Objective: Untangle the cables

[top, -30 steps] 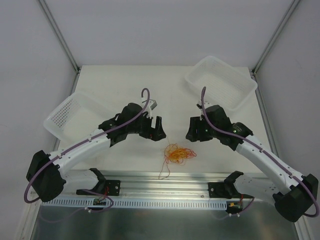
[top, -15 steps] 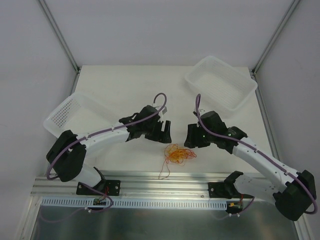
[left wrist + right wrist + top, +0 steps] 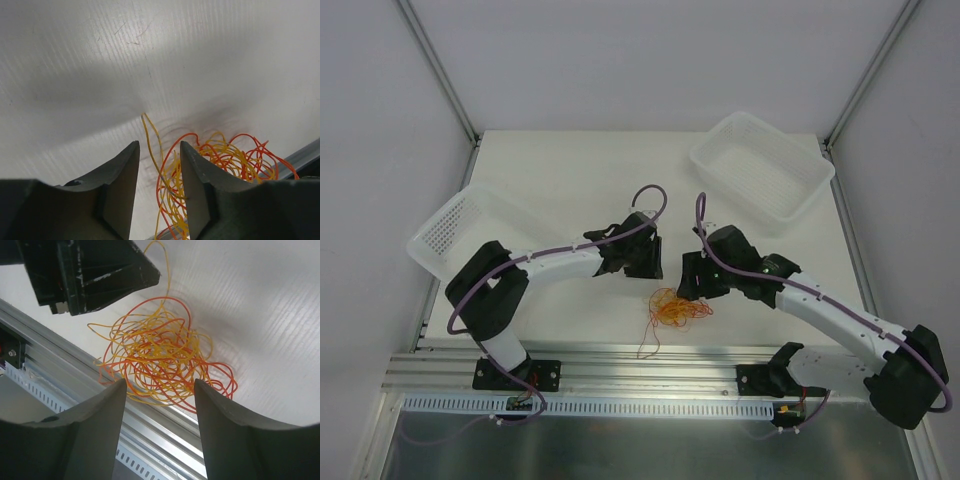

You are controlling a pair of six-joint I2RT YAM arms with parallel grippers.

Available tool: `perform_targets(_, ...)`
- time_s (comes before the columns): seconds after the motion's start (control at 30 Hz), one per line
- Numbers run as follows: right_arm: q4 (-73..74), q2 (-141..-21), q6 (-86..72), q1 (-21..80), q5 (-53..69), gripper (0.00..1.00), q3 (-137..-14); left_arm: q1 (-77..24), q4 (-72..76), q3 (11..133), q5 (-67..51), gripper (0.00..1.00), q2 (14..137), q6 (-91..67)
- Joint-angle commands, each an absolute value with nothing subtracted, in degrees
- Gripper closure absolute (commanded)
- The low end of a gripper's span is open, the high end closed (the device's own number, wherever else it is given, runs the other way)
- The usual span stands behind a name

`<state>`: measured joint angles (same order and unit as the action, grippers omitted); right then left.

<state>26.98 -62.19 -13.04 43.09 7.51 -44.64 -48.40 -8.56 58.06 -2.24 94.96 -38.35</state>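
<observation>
The cables (image 3: 675, 308) are a tangle of thin yellow-orange and red-orange strands lying on the white table near its front edge, with one strand trailing toward the rail. My left gripper (image 3: 650, 270) hangs just behind the tangle's left side. In the left wrist view its jaws (image 3: 157, 147) stand narrowly apart, with a few strands of the cables (image 3: 220, 155) running through the gap, not pinched. My right gripper (image 3: 690, 287) sits at the tangle's right rear. It is open (image 3: 157, 385) and hovers above the cables (image 3: 160, 357), with nothing between its fingers.
A white mesh basket (image 3: 720, 133) stands at the back right, another basket (image 3: 445, 225) at the left edge. An aluminium rail (image 3: 640, 370) runs along the table's front, right beside the tangle. The left gripper's black body (image 3: 95, 275) shows close by in the right wrist view.
The left arm has swung right and down to the tangle, and its jaws have narrowed. The right arm has shifted left toward the tangle. The cables lie as before.
</observation>
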Motion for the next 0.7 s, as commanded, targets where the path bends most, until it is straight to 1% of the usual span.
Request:
perform_targets(0.0, 24.79, -63.63, -13.89, 45.17, 6.51, 0.4, -46.41, -48.96, -8.0, 60.47, -0.26, 0.63, 96.68, -39.99)
perform_targets(0.03, 24.35, -64.33, -14.06, 45.44, 6.24, 0.39, -46.49, -48.96, -8.0, 60.56, -0.35, 0.72, 96.94, -39.99)
perform_targets(0.1, 23.91, -64.95, -13.97, 46.49, 5.98, 0.39, -46.67, -48.96, -8.09, 60.73, -0.18, 0.8, 97.82, -39.9)
perform_targets(0.13, 23.56, -65.39, -14.06, 46.76, 5.72, 0.39, -46.84, -48.96, -8.17, 60.82, 1.04, 0.88, 98.08, -39.82)
perform_targets(0.2, 23.29, -66.88, -13.97, 47.37, 5.45, 0.39, -47.19, -48.96, -8.26, 61.08, 2.02, 0.99, 98.78, -39.47)
perform_targets(0.37, 22.5, -70.48, -13.27, 48.34, 5.1, 0.39, -47.99, -48.96, -8.52, 61.61, 4.12, 1.0, 97.22, -36.84)
perform_targets(0.47, 22.06, -71.98, -12.83, 48.25, 4.83, 0.43, -47.46, -48.87, -9.23, 61.96, 6.94, 1.0, 94.32, -34.55)
perform_targets(0.53, 22.06, -73.12, -12.48, 48.34, 4.4, 0.51, -46.85, -48.26, -10.01, 62.75, 8.78, 1.0, 92.56, -33.23)
perform_targets(0.57, 22.32, -73.39, -12.39, 48.25, 3.79, 0.62, -46.41, -47.9, -10.28, 63.1, 9.22, 1.0, 90.63, -32.09)
perform_targets(0.63, 24.07, -73.3, -12.22, 48.34, 0.71, 0.73, -45.97, -46.94, -10.72, 64.24, 10.63, 1.0, 88.69, -30.94)
perform_targets(0.67, 24.78, -72.95, -11.87, 48.17, -1.39, 0.83, -45.62, -45.72, -11.42, 64.6, 11.33, 1.0, 86.51, -29.81)
